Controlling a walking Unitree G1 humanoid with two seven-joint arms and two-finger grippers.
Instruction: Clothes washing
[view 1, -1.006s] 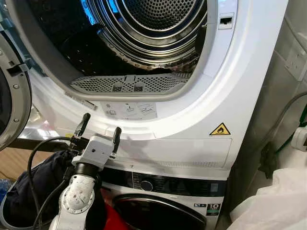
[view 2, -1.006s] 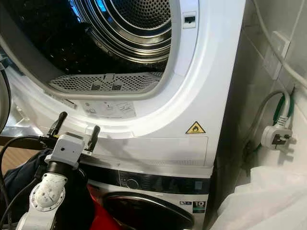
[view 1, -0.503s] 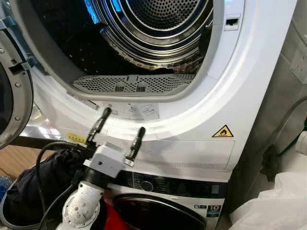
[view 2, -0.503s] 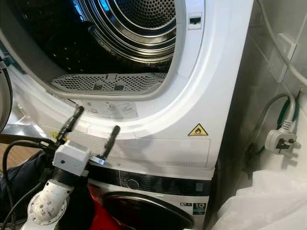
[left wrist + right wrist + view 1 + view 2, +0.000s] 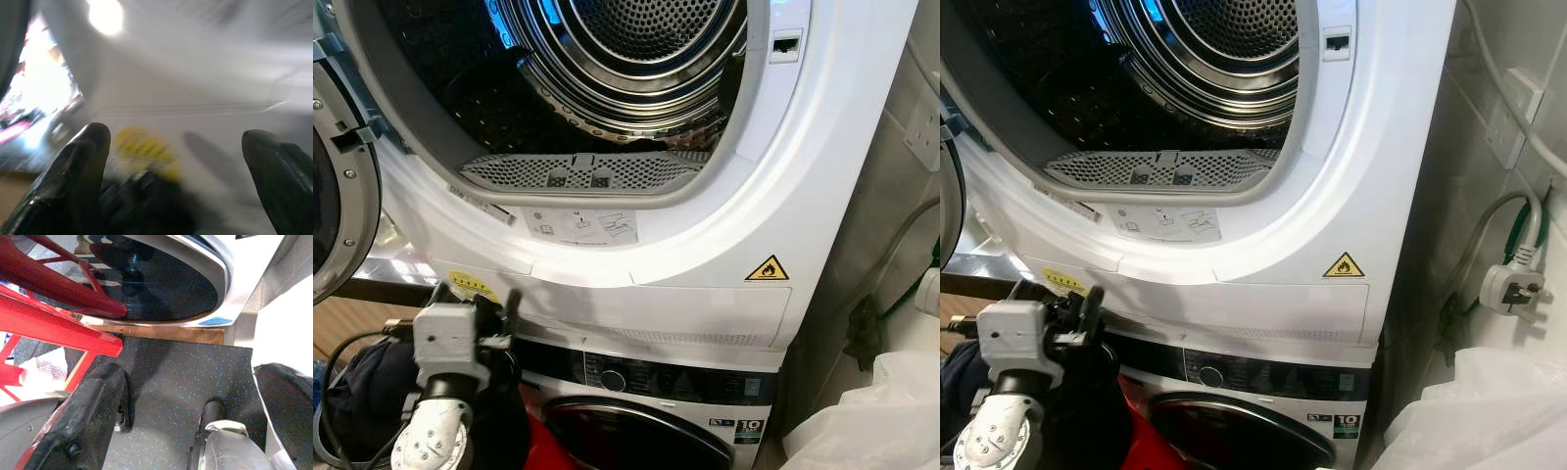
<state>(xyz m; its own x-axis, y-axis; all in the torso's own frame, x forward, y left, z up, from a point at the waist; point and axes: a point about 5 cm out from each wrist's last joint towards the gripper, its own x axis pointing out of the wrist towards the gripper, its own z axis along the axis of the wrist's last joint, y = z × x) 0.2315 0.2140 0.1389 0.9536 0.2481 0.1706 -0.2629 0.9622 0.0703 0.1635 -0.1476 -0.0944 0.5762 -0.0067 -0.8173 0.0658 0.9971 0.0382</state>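
The upper dryer's drum (image 5: 636, 59) stands open, dark, and I see no laundry in it; its round door (image 5: 337, 196) is swung out to the left. Below it is the washing machine's shut door (image 5: 636, 436). My left gripper (image 5: 476, 294) is open and holds nothing, low in front of the white panel by the yellow sticker (image 5: 472, 286). In the blurred left wrist view, the left gripper (image 5: 176, 134) faces that sticker. A heap of dark clothes (image 5: 357, 382) lies under and left of that arm. My right gripper (image 5: 188, 377) hangs open over the speckled floor (image 5: 171, 382).
A red frame (image 5: 54, 323) stands before the washer's door, near the right gripper. A white bag (image 5: 871, 411) sits low at the right. A plug (image 5: 1508, 284) on a cable hangs by the wall under a socket (image 5: 1506, 117). The lint filter (image 5: 578, 171) lines the dryer's opening.
My left gripper has dropped down and to the left, away from the dryer's lower rim, and stays open. The camera has barely moved.
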